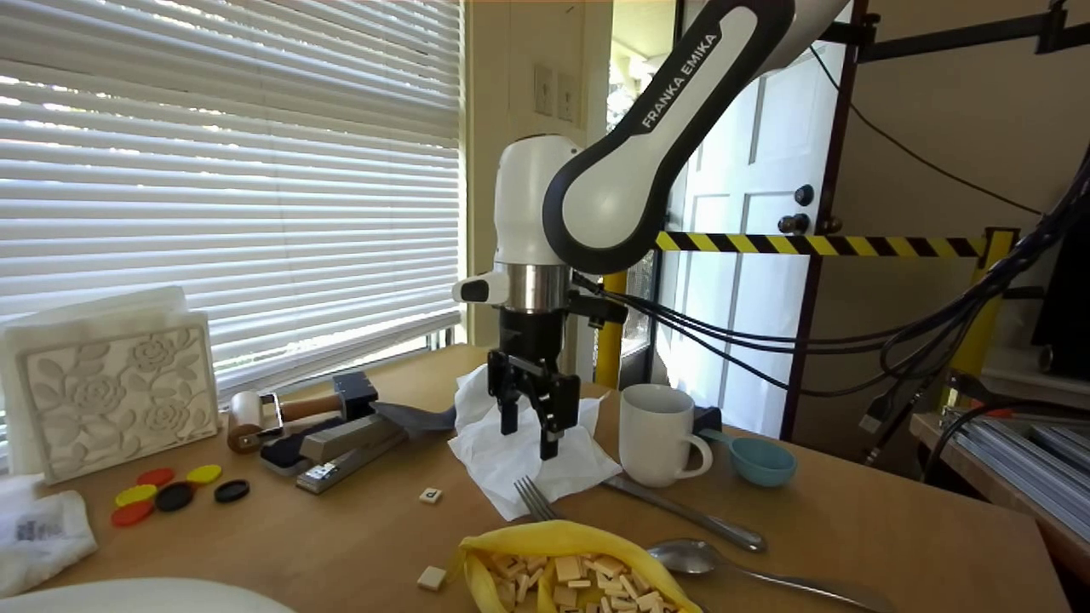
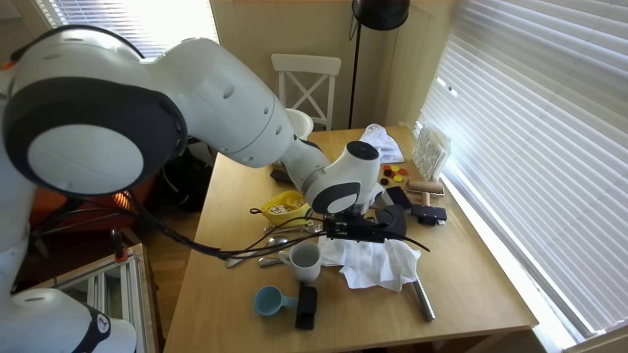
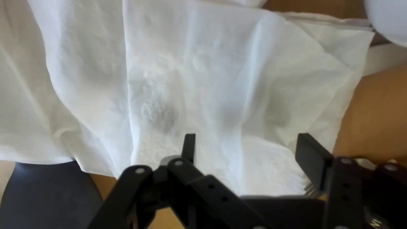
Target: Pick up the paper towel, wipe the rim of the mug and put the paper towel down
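The white paper towel (image 1: 496, 464) lies spread and creased on the table, and it also shows in an exterior view (image 2: 380, 264). It fills most of the wrist view (image 3: 206, 89). The plain white mug (image 1: 651, 434) stands upright beside the towel, with its handle visible in both exterior views (image 2: 305, 262). Only a curved bit of the mug shows at the wrist view's top right corner (image 3: 391, 19). My gripper (image 1: 529, 432) points down above the towel. Its two fingers are wide apart with nothing between them (image 3: 248, 141). The fingertips appear a little above the towel.
A fork (image 1: 535, 501), a knife (image 1: 690, 513) and a spoon (image 1: 690, 558) lie near the towel. A yellow pouch with letter tiles (image 1: 553, 536) sits close by. A blue cup with a handle (image 1: 764, 464) is beside the mug. A stapler (image 1: 349, 451) lies across from it.
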Motion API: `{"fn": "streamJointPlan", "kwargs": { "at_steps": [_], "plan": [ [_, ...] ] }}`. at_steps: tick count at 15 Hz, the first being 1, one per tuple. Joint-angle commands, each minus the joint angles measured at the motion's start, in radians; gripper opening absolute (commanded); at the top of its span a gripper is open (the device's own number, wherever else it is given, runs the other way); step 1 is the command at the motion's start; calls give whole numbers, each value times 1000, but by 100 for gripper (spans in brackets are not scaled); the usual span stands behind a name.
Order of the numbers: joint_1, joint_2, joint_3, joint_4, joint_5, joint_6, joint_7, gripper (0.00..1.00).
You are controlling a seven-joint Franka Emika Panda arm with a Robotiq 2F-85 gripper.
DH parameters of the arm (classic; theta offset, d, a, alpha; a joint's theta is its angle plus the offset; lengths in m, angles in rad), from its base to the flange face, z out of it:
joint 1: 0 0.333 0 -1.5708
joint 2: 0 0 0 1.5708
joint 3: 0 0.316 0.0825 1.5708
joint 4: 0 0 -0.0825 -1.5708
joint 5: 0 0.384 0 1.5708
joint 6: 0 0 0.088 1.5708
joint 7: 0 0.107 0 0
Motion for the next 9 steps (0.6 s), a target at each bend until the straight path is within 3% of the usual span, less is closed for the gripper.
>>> {"fn": "streamJointPlan", "kwargs": {
  "at_steps": [1,3,5,9],
  "plan": [
    [-2,33,-3,38,-38,-11,-12,72],
    [-1,38,-6,38,-49,-10,-11,64],
    [-1,42,-6,41,-56,-12,-11,45],
    [-11,19,4,30,-46,-13,-12,18]
  ]
}}
